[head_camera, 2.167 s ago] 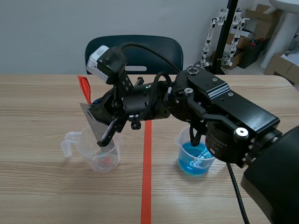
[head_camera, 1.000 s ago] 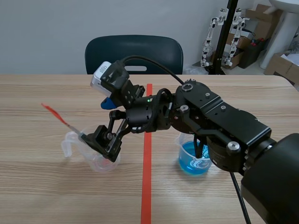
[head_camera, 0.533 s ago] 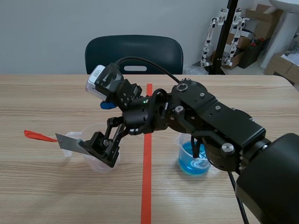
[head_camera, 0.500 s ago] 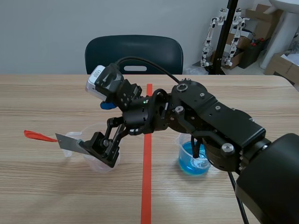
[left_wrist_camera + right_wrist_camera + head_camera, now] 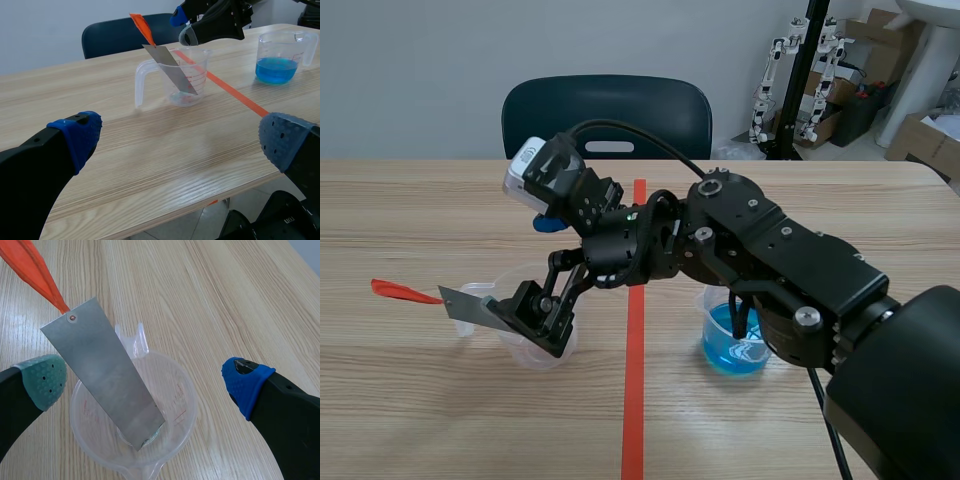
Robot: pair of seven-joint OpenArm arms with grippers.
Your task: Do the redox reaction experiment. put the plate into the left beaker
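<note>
Now, my right fingers [image 5: 248, 385] stand released, spread over the left beaker [image 5: 186, 412]; the plate [image 5: 102, 375] leans inside it, lower end at the bottom, orange tag [image 5: 32, 267] jutting past the rim; my left fingers [image 5: 76, 135] released too, over the counter [image 5: 150, 150]

The plate [image 5: 102, 372] stood tilted in the left beaker [image 5: 160, 85], leaning over its rim near the handle, with the right end effector [image 5: 145, 382] just above. A tape line [image 5: 633, 380] on the worktop [image 5: 420, 420] ran between the 2 beakers, the right beaker [image 5: 735, 345] beyond it. A chair [image 5: 605, 110] stood behind.
</note>
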